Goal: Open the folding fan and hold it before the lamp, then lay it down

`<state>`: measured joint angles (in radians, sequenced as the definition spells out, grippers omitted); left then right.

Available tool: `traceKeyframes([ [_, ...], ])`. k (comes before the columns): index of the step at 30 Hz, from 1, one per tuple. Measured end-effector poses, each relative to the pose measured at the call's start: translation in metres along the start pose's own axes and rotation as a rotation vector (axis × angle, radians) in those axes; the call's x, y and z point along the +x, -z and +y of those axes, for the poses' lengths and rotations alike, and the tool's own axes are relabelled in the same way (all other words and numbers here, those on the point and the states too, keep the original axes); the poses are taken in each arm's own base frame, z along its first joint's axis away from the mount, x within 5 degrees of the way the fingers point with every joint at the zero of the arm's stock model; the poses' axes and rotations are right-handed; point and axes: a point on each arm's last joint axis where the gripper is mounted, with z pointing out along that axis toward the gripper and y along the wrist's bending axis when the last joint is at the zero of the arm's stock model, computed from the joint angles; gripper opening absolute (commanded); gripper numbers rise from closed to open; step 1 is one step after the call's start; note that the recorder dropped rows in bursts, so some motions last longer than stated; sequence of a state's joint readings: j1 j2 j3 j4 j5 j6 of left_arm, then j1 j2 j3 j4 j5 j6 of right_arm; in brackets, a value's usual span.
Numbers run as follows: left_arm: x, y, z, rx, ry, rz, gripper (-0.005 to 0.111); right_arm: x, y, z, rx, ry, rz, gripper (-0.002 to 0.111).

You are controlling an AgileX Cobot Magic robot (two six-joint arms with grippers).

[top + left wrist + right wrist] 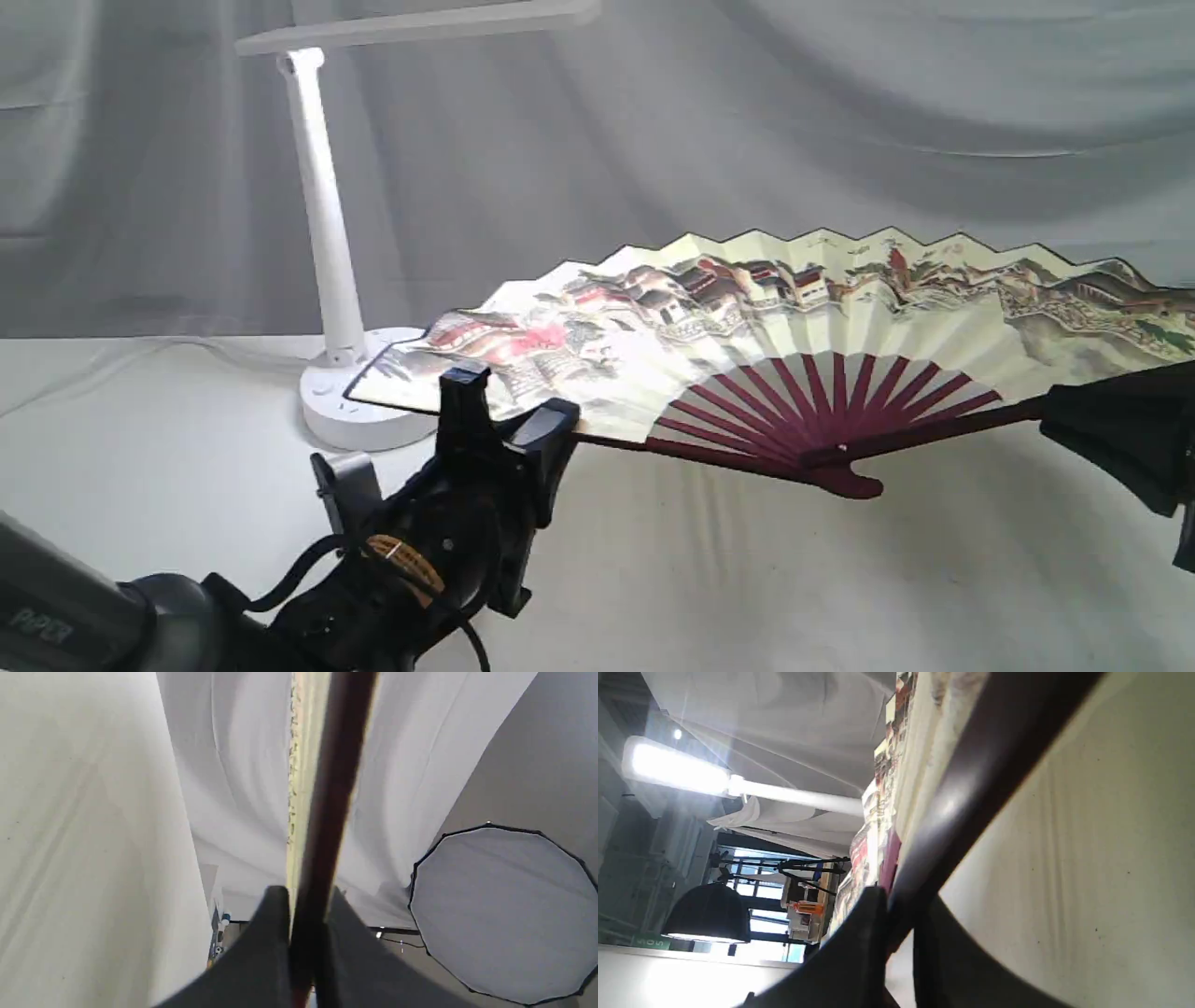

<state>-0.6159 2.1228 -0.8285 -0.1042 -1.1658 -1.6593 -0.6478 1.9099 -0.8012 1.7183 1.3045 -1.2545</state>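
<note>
**Fan open, gripped at both end ribs**

Exterior: the folding fan is fully spread and tilted, carried above the counter. Its left end hangs over the base of the lamp, far left; touching or not, hard to say. The left pincer and right pincer are at opposite ends.

Left wrist: pincer clamped on the dark outer rib.

Right wrist: clamped likewise on the other rib. Lamp head lit.

Judgement: move both arms together with spacing fixed, or the pleats strain or fold.

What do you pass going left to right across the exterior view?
lamp → left gripper → ribs of the folding fan → right gripper
</note>
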Motion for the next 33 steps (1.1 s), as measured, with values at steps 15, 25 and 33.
traceKeyframes([
  [15,0.001,0.000,0.001,-0.014,0.053,0.000,0.000,-0.001,0.002,-0.001,0.005,-0.009,0.000,0.000],
  [25,0.000,0.014,-0.018,-0.003,0.039,-0.034,0.000,0.003,-0.003,0.001,0.002,-0.052,0.023,0.000],
  [33,-0.009,0.031,-0.025,-0.008,0.067,-0.114,0.000,0.013,-0.026,0.009,-0.030,-0.062,0.066,0.000],
])
